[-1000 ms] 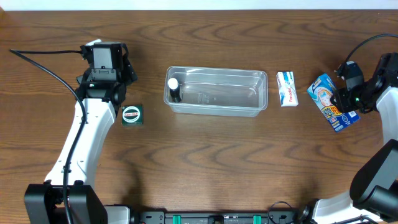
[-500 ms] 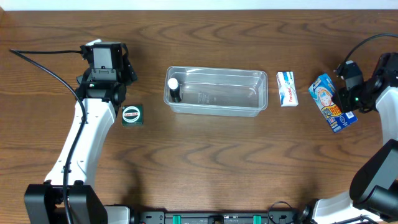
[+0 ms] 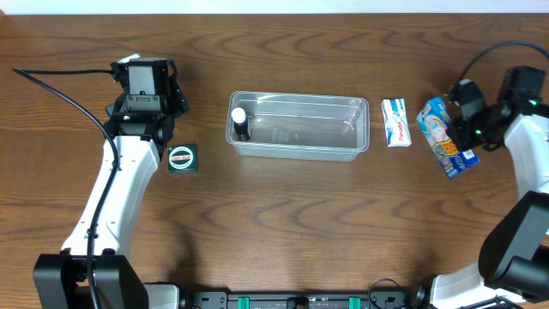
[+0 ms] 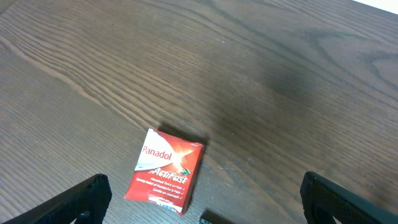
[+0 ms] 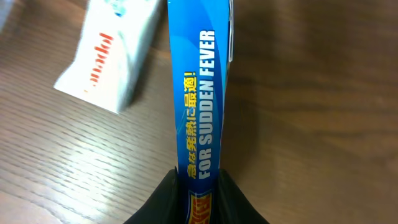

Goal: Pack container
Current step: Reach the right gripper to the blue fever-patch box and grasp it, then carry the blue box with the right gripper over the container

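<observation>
Biggest worry here: the right jaws are pinching the blue fever box point(image 3: 444, 137) by one long edge near the middle, so it sticks out on both sides of them; swing it too quick toward the container point(image 3: 298, 125) and I reckon it could pivot or slip out. It's also just beside the white box point(image 3: 395, 121), so a low pass might shove that along the desk point(image 3: 283, 223).

The container sits mid-desk, long side running left to right, with a small white-capped bottle point(image 3: 240, 123) in its left end; there's room at the right end, but a tilted box could catch the rim.

The right arm point(image 3: 527, 150) comes in from the right edge, wrist turned toward the centre, box held at a slant. The left arm point(image 3: 120, 180) is stretched up the left side, well apart from the container; its jaws are spread wide above a red Panadol packet point(image 4: 165, 171), holding nothing.
</observation>
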Available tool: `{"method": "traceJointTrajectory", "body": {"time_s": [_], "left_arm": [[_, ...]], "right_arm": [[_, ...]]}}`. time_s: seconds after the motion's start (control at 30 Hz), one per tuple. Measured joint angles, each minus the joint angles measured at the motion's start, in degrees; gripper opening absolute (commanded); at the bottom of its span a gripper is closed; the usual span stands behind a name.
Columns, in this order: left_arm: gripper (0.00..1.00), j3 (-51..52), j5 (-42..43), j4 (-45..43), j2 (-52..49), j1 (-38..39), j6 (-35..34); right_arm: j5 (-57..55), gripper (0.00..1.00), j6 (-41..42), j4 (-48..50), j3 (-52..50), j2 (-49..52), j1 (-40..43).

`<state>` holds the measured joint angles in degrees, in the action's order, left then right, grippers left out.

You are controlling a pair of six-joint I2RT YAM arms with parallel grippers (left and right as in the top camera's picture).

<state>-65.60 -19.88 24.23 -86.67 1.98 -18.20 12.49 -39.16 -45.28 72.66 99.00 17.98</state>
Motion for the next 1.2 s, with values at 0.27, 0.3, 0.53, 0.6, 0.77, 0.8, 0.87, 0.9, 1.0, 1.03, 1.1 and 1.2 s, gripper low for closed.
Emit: {"method": "traceJointTrajectory", "body": {"time_s": [0.27, 0.3, 0.53, 0.6, 0.77, 0.8, 0.87, 0.9, 1.0, 1.03, 1.1, 1.2], "left_arm": [[0.98, 0.0, 0.0, 0.0, 0.0, 0.0, 0.0], [0.98, 0.0, 0.0, 0.0, 0.0, 0.0, 0.0], [0.98, 0.0, 0.0, 0.0, 0.0, 0.0, 0.0], [0.98, 0.0, 0.0, 0.0, 0.0, 0.0, 0.0], [0.98, 0.0, 0.0, 0.0, 0.0, 0.0, 0.0], [0.98, 0.0, 0.0, 0.0, 0.0, 0.0, 0.0], [0.98, 0.0, 0.0, 0.0, 0.0, 0.0, 0.0], [0.98, 0.0, 0.0, 0.0, 0.0, 0.0, 0.0], [0.98, 0.0, 0.0, 0.0, 0.0, 0.0, 0.0], [0.98, 0.0, 0.0, 0.0, 0.0, 0.0, 0.0], [0.98, 0.0, 0.0, 0.0, 0.0, 0.0, 0.0], [0.98, 0.0, 0.0, 0.0, 0.0, 0.0, 0.0]], "right_arm": [[-8.5, 0.06, 0.2, -4.3, 7.6, 0.8, -12.1], [-10.1, 0.06, 0.2, -5.8, 9.7, 0.9, -13.7], [-15.6, 0.05, 0.2, -14.1, 24.8, 1.0, -20.5], [-16.4, 0.06, 0.2, -15.6, 27.9, 1.0, -21.7], [-16.4, 0.07, -0.1, -14.1, 31.2, 1.0, -23.9], [-16.0, 0.06, -0.5, -13.7, 31.6, 1.0, -24.5], [-14.8, 0.07, -1.2, -13.4, 31.9, 1.0, -26.0], [-14.1, 0.07, -1.7, -13.4, 31.9, 1.0, -27.0], [-11.7, 0.06, -3.4, -13.8, 31.9, 1.0, -30.1], [-10.9, 0.06, -3.9, -13.9, 31.9, 1.0, -31.2], [-9.8, 0.05, -4.7, -14.3, 31.9, 1.0, -33.1], [-9.0, 0.05, -5.3, -15.5, 31.9, 1.0, -36.2]]}}
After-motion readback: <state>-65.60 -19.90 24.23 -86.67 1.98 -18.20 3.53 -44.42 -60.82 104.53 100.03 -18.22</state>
